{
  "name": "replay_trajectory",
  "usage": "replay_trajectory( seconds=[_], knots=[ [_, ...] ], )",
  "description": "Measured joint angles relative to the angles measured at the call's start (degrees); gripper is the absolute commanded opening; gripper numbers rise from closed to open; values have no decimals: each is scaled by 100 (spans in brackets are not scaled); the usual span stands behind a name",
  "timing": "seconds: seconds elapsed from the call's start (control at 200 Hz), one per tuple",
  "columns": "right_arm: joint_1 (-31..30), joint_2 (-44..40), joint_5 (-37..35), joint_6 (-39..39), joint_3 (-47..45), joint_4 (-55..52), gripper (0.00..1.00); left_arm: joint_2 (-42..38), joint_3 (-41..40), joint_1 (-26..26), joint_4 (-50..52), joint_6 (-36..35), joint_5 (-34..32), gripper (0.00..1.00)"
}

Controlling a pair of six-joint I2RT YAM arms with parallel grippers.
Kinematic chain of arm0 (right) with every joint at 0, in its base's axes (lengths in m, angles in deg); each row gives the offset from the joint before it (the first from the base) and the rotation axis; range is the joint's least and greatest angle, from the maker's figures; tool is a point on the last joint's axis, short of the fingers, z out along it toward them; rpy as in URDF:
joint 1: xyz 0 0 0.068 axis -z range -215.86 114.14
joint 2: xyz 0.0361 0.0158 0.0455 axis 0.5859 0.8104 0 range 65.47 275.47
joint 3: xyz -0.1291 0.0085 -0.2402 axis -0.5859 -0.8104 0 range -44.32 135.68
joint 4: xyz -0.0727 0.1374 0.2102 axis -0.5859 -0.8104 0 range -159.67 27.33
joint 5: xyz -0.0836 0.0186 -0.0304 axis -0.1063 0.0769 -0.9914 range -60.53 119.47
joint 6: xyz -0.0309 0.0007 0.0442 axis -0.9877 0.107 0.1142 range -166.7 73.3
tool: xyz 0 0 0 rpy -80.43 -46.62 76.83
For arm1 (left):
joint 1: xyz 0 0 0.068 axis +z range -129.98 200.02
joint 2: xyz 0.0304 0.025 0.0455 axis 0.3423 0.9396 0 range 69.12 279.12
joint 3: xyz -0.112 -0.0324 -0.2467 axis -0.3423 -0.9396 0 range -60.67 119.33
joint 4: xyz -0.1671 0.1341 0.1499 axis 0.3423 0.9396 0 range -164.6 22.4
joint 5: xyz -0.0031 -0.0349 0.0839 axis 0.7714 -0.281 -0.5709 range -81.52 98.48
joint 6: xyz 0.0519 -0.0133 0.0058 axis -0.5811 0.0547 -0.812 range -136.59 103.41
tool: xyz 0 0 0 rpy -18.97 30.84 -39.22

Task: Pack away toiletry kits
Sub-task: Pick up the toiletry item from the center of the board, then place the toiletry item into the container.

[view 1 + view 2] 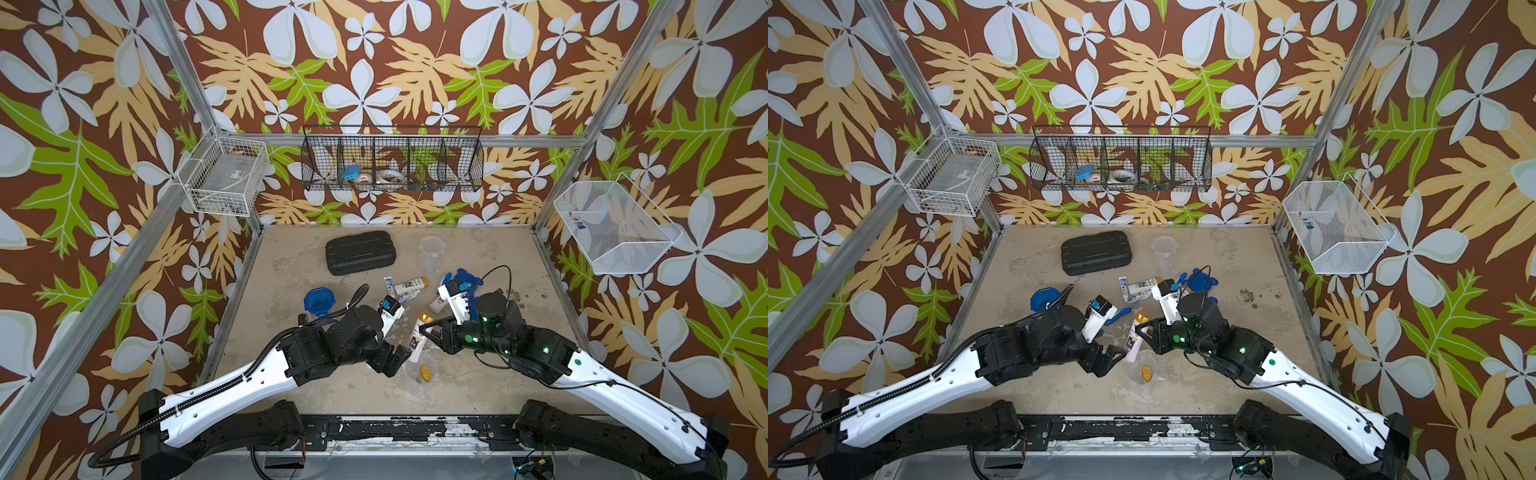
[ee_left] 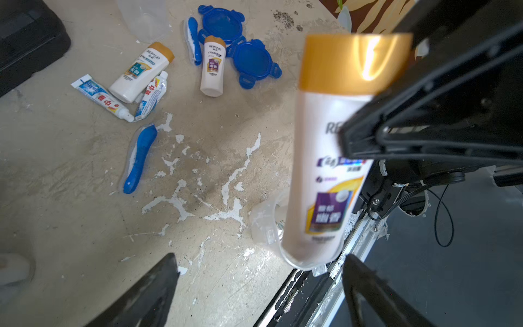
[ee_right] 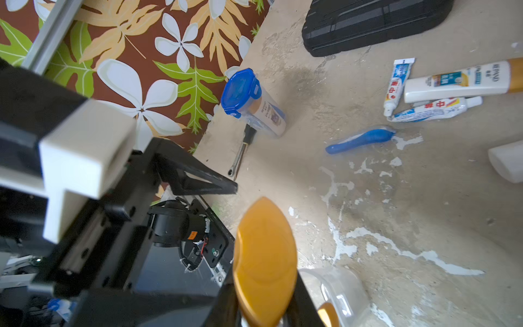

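overhead top views; wrists share bottle (image 2: 325, 175)

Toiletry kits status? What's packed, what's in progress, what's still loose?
Done: one blue-lidded tumbler, closed and filled. In hand: right gripper shut on a bottle at the mouth of the open tumbler, which already holds another bottle; left gripper open beside it. Left: two loose bottles, two toothpaste tubes, two toothbrushes, two lids, and the empty tumbler at the back.
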Motion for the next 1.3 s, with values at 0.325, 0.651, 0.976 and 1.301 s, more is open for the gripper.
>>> replay_trajectory(
  seconds=[0.325,0.651,0.976,1.301],
  knots=[
    [-13,-407,-149,-439,-699,61,5,151,2,385,251,448,39,90],
    [-420,-258,-433,-396,-850,352,5,396,-66,396,249,713,-72,89],
    [-603,-133,-828,-170,-999,428,8,452,-63,396,251,728,-186,89],
    [-1032,-11,-1211,-199,-1132,426,24,822,164,396,240,848,225,88]
  ],
)
